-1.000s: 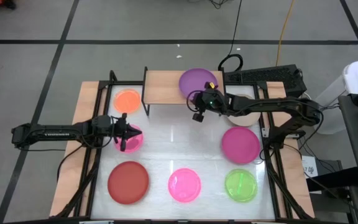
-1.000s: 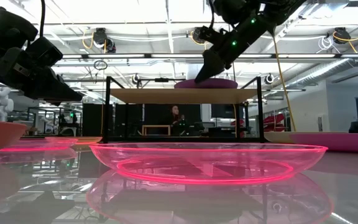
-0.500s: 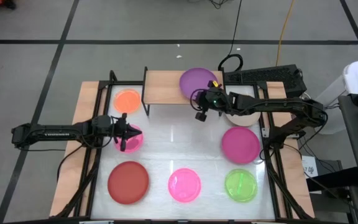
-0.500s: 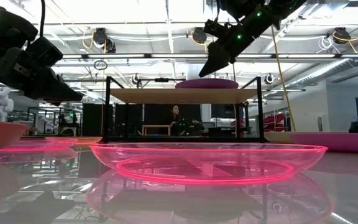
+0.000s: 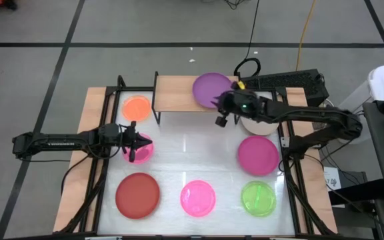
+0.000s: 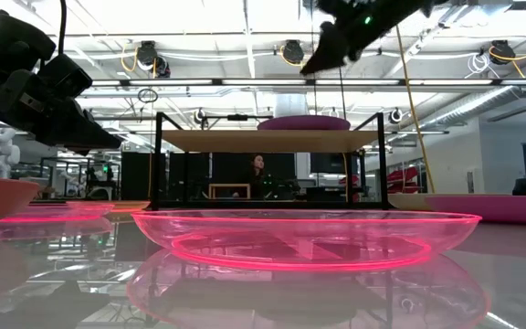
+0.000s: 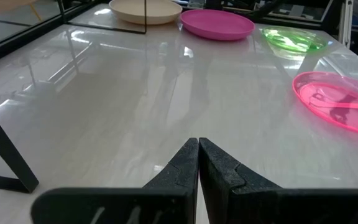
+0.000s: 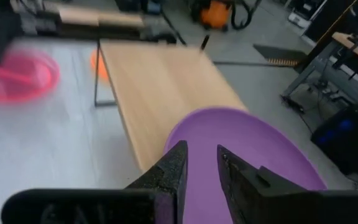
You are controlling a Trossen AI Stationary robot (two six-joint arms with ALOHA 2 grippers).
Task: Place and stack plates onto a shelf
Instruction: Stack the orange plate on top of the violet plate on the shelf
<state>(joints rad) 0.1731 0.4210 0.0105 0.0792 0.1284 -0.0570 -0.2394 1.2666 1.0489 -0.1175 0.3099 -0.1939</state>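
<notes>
The purple plate [image 5: 212, 88] lies on the right end of the shelf [image 5: 175, 93], at the far side of the counter [image 5: 192, 150], its rim stopping a little short of the shelf's right edge; in the low view it sits flat on the wood top [image 6: 304, 122]; the right gripper [image 5: 223, 113] hangs just off the plate's near right rim, raised above the shelf and holding nothing, its two fingers a small way apart in its own wrist view [image 8: 197, 163].

The left gripper [image 5: 132, 143] is over the left part of the counter, above a see-through pink plate [image 5: 141, 148]; its fingers are pressed together and hold nothing [image 7: 198, 165].

The orange plate [image 5: 137, 107] lies on the counter to the left of the shelf; the beige plate [image 5: 259, 125] sits to the right of the shelf, mostly hidden under the right arm; the magenta plate [image 5: 258, 155] lies near it on the right side; along the near edge stand the red plate [image 5: 138, 195] at left, a second see-through pink plate [image 5: 198, 199] in the middle and the green plate [image 5: 258, 199] at right; all of these lie apart from each other.
</notes>
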